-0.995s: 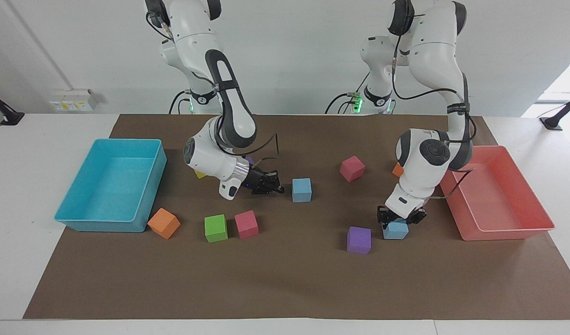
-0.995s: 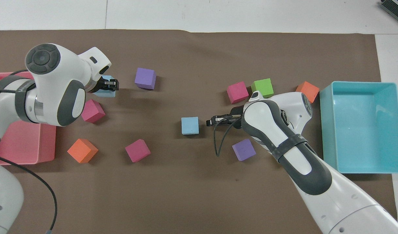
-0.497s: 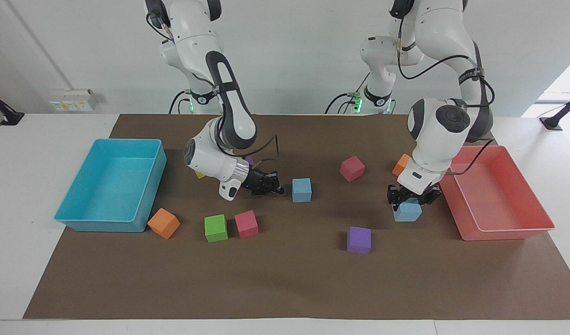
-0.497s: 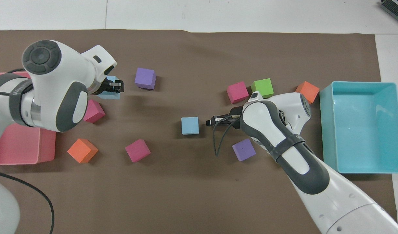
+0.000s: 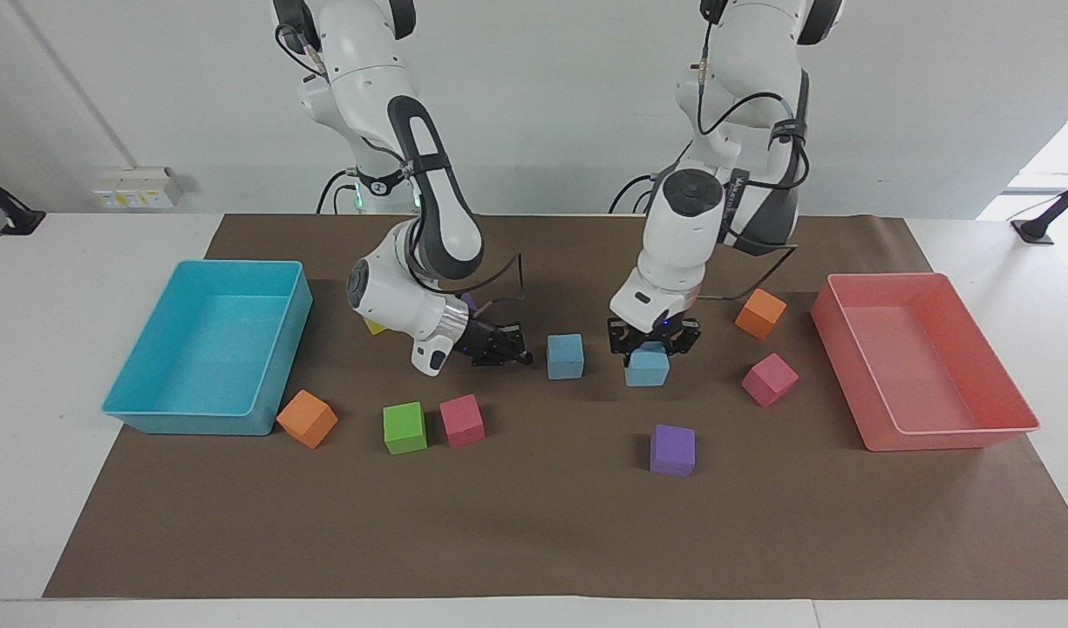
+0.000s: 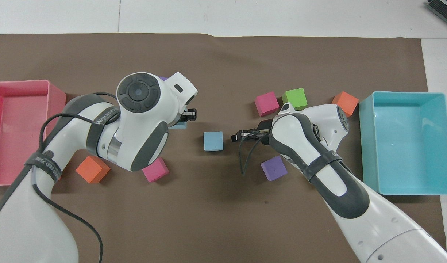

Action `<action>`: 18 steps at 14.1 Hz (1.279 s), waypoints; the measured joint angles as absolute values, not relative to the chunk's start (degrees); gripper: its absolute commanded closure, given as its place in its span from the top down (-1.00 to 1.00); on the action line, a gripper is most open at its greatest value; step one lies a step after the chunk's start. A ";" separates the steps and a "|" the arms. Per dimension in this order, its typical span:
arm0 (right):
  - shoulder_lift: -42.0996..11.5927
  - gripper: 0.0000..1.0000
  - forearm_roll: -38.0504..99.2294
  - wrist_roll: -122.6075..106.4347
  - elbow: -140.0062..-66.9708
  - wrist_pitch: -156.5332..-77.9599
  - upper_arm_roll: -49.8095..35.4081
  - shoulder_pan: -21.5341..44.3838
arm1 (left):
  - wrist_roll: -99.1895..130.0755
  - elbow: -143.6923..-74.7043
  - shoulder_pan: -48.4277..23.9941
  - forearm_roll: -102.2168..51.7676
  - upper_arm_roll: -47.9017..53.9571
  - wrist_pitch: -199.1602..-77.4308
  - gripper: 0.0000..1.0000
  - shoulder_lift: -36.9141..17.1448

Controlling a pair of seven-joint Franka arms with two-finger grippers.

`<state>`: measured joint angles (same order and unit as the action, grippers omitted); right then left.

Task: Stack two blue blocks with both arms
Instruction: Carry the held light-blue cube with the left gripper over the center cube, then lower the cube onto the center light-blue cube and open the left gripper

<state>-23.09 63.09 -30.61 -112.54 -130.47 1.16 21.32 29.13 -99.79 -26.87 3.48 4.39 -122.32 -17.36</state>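
Note:
One sky-blue block [image 5: 565,356] [image 6: 213,141] sits on the brown mat near the table's middle. My left gripper [image 5: 649,347] [image 6: 188,115] is shut on the second sky-blue block [image 5: 647,368] and holds it well above the mat, beside the first block toward the left arm's end. In the overhead view only an edge of the held block [image 6: 178,126] shows under the arm. My right gripper [image 5: 509,349] [image 6: 236,136] lies low and sideways beside the resting block, a small gap away, holding nothing.
A purple cube [image 5: 672,449], a pink cube [image 5: 769,378] and an orange cube [image 5: 760,312] lie near the left arm. Green [image 5: 404,427], pink [image 5: 461,419], orange [image 5: 307,418] and purple [image 6: 273,168] cubes lie near the right arm. A turquoise tray [image 5: 150,410] and a pink tray [image 5: 935,432] stand at the ends.
My left gripper lifted its blue block from beside the pink tray and carried it toward the table's middle, next to the other blue block. The right arm has hardly moved.

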 measured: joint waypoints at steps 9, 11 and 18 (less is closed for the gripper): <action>-23.10 -1.00 63.09 -30.61 -112.56 -130.49 1.16 21.32 | 37.99 -99.95 -35.01 3.16 4.65 -123.37 -0.90 -19.44; -23.09 -1.00 63.09 -30.61 -112.56 -130.49 1.16 21.32 | 38.71 -99.95 -35.41 3.16 4.64 -123.85 -0.90 -19.95; -23.10 -1.00 63.09 -30.61 -112.56 -130.49 1.16 21.32 | 38.85 -100.91 -35.43 3.16 4.42 -125.09 -0.88 -20.29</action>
<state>-23.10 63.09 -30.61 -112.56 -130.49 1.16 21.32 38.85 -100.91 -35.43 3.16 4.42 -125.09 -20.29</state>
